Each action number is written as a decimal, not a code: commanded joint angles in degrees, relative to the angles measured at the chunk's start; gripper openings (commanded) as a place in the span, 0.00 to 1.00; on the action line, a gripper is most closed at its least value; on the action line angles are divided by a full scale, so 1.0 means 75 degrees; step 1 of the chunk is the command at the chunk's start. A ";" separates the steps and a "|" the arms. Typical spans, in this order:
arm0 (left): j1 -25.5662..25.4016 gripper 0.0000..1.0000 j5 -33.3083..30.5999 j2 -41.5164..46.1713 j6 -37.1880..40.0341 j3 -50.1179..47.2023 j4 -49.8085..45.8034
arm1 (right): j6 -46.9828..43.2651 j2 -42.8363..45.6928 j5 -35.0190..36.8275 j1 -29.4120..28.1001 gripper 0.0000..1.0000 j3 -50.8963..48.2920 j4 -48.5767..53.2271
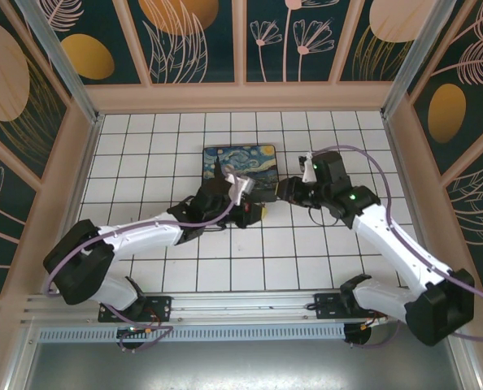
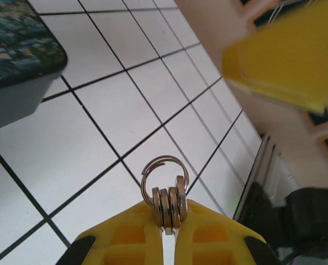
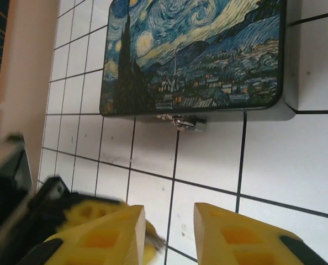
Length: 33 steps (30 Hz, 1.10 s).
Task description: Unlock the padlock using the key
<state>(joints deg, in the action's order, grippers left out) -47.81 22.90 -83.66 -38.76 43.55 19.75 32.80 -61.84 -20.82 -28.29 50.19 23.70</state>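
Observation:
My left gripper [image 2: 170, 229] is shut on the key [image 2: 169, 207], a stack of several thin silvery key heads on a small ring [image 2: 163, 171] that sticks out above the yellow fingertips. The padlock [image 3: 189, 122] hangs at the front edge of the box with the starry-night lid [image 3: 197, 55], resting on the tiles. My right gripper [image 3: 169, 232] stands open in front of it with nothing between its fingers. The left gripper [image 3: 92, 215] shows blurred just to its left. In the top view the left gripper [image 1: 258, 213] and right gripper [image 1: 284, 191] sit close together at the box's [image 1: 240, 166] near side.
The white tiled floor [image 1: 168, 146] has dark patterned walls in beige frames on three sides. The box's dark corner [image 2: 15, 66] lies to the upper left in the left wrist view, and a yellow finger of the right gripper [image 2: 280, 61] looms at its upper right.

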 commanded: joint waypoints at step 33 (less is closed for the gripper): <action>0.0997 0.11 0.1939 0.0637 -0.2716 -0.0475 0.2523 | 0.2607 -0.0076 -0.2953 0.0058 0.20 -0.2966 -0.7420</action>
<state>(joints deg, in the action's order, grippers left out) -40.42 36.01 -80.40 -58.83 40.62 34.96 50.74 -62.04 -41.82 -27.49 28.99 -28.53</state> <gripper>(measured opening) 0.109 0.206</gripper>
